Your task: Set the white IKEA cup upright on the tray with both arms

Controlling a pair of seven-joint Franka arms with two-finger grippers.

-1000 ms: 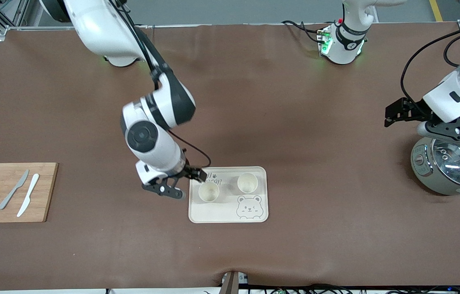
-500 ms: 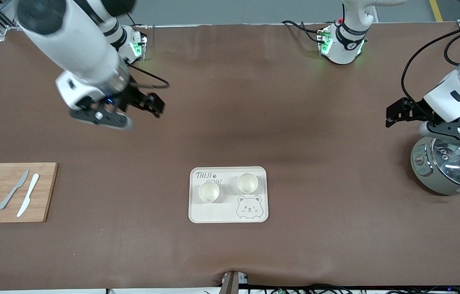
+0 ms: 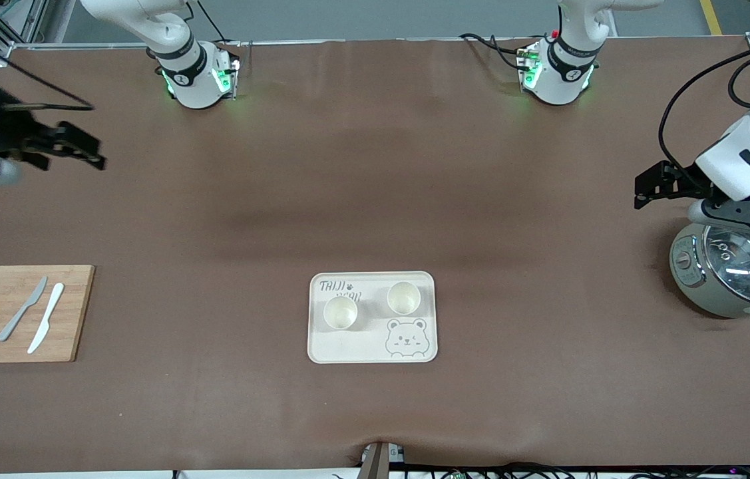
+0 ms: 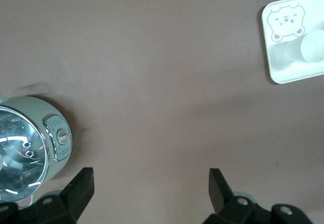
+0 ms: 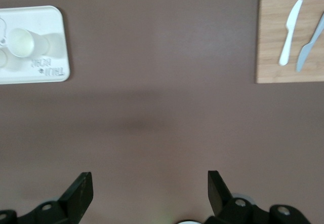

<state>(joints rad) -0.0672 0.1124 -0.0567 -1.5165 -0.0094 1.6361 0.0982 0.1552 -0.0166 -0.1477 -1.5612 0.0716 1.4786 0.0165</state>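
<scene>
The cream tray (image 3: 348,346) with the bear drawing lies mid-table, nearer the front camera. Two white cups stand upright on it, one (image 3: 340,313) toward the right arm's end and one (image 3: 404,297) beside it. My right gripper (image 3: 82,148) is open and empty, up over bare table at the right arm's end. My left gripper (image 3: 644,189) is open and empty, over the table beside the rice cooker. The left wrist view shows the tray (image 4: 283,77) and a cup (image 4: 306,49). The right wrist view shows the tray (image 5: 55,16) and a cup (image 5: 23,41).
A wooden cutting board (image 3: 22,332) with two knives and two lemon slices lies at the right arm's end; it also shows in the right wrist view (image 5: 268,41). A rice cooker (image 3: 731,276) with a glass lid stands at the left arm's end, also in the left wrist view (image 4: 30,148).
My right gripper has left the cup standing on the tray, risen and swung away toward the right arm's end of the table. The left arm has barely moved.
</scene>
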